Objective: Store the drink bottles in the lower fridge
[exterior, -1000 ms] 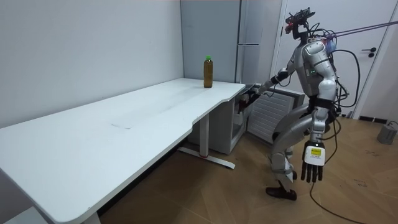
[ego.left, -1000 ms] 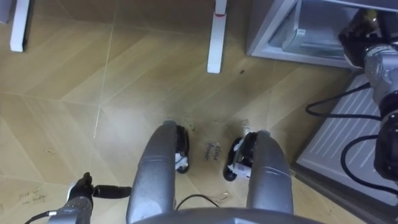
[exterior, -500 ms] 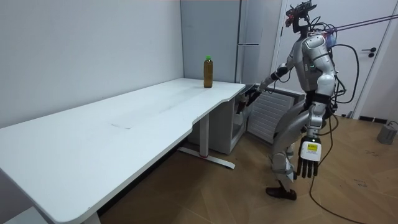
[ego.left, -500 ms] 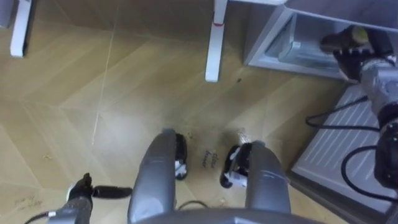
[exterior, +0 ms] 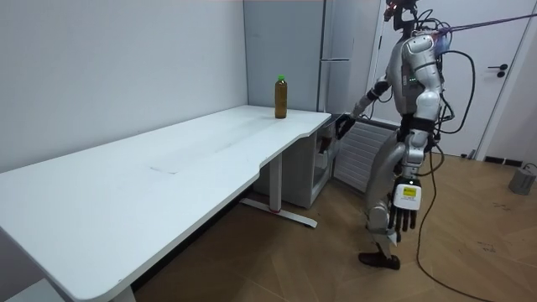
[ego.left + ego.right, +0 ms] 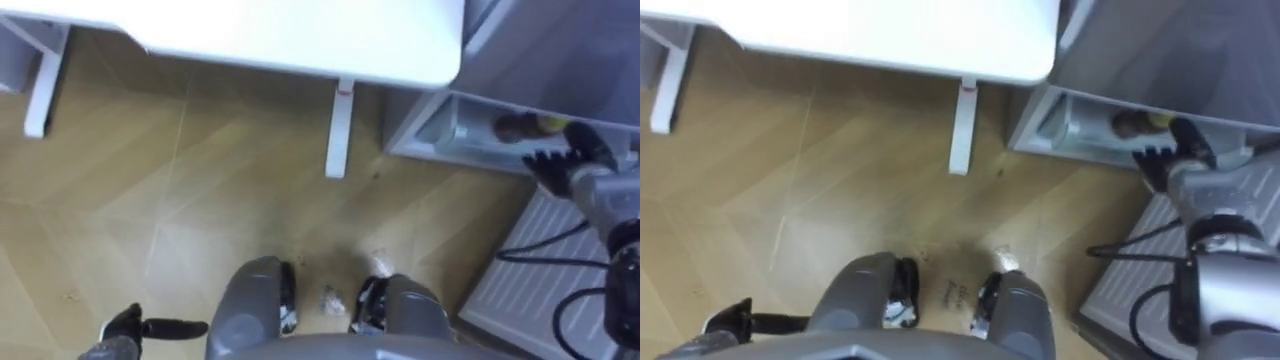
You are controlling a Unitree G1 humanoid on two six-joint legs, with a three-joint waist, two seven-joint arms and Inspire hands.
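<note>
White table [image 5: 168, 168], amber green-capped bottle [image 5: 281, 98], herringbone floor [image 6: 150, 200]

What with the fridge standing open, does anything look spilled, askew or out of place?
Nothing spilled or damaged. One bottle stands upright on the table; a brown drink seems to lie on its side inside the open fridge, beside the right hand.

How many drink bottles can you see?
2. One bottle stands on the white table. A second bottle sits inside the open lower fridge, close to the robot's right hand. More may be hidden deeper in the fridge.
</note>
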